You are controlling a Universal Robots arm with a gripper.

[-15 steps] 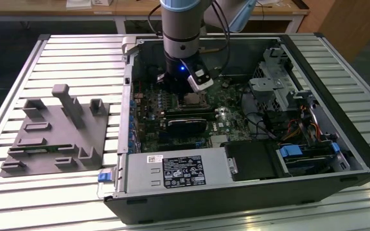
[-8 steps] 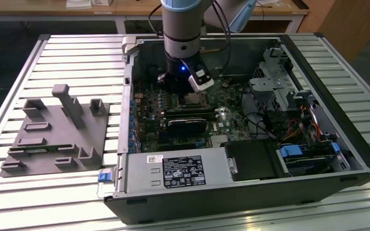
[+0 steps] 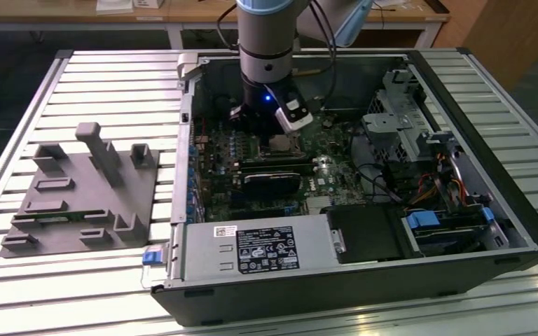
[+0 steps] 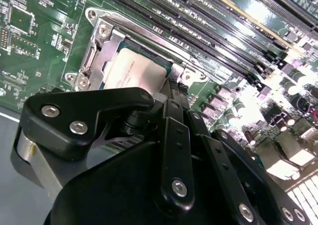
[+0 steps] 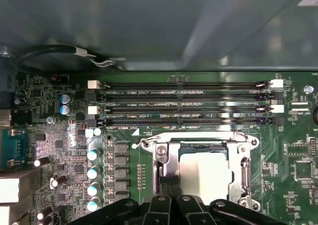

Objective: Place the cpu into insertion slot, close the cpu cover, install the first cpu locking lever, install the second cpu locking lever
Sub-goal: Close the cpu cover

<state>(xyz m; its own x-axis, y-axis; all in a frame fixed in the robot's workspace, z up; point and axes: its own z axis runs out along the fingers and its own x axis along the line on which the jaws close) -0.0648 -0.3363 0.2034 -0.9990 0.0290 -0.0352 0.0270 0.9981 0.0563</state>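
As the cpu (image 5: 206, 175) sits flat in the insertion slot (image 5: 198, 147) w/ the cpu cover (image 5: 247, 168) lying down around it, the claw (image 5: 168, 184) has its tips together, gripping nothing, right at the socket edge nearest the capacitor row (image 5: 93, 178). Cpu lies just beside the tips, twd the socket's middle.

The arm (image 3: 267, 42): silver-grey cylindrical links with pale blue joint caps (image 3: 353, 24); black cables (image 3: 332, 63) run alongside. Black wrist housing with a small blue light (image 3: 267, 96) and a white camera block (image 3: 294, 115). The gripper (image 4: 169, 93): matt black linkage bars fastened by silver screws (image 4: 179, 187).
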